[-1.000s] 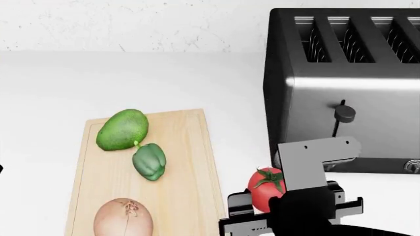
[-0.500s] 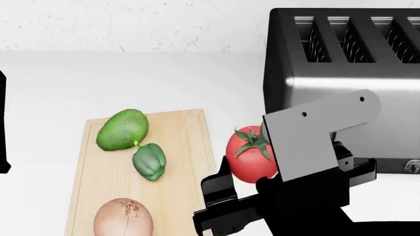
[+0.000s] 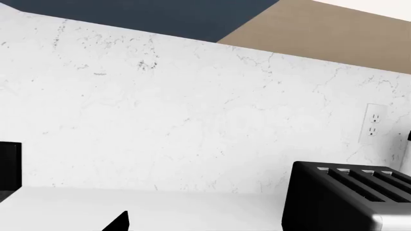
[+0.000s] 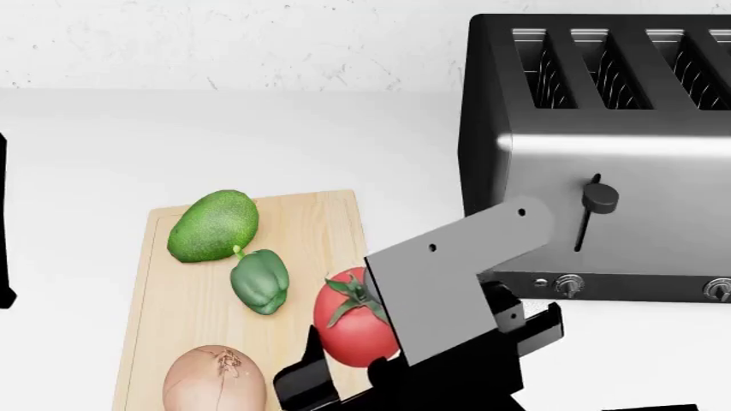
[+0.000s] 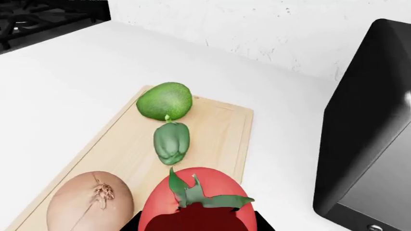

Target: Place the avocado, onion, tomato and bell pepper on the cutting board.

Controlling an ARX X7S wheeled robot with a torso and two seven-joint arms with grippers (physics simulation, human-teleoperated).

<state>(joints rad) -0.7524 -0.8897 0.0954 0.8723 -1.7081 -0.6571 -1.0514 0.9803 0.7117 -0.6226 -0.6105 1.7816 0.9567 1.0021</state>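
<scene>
Fingers, right arm [image 4: 356, 364]: clamped on the tomato [image 4: 353, 319], holding it over the right edge of the cutting board [image 4: 315, 248], partly hidden behind the grey wrist plate.
Fingers, left arm: only a dark sliver shows at the left edge of the head view; apart or together cannot be told.
Avocado [image 4: 214, 225]: lies on the board's far end.
Bell pepper [image 4: 260, 280]: lies on the board just beside the avocado, stem towards it.
Onion [image 4: 215, 378]: lies on the board's near end, left of the tomato.
Toaster [image 4: 617, 154]: stands on the white desk [image 4: 137, 145], right of the board.
</scene>
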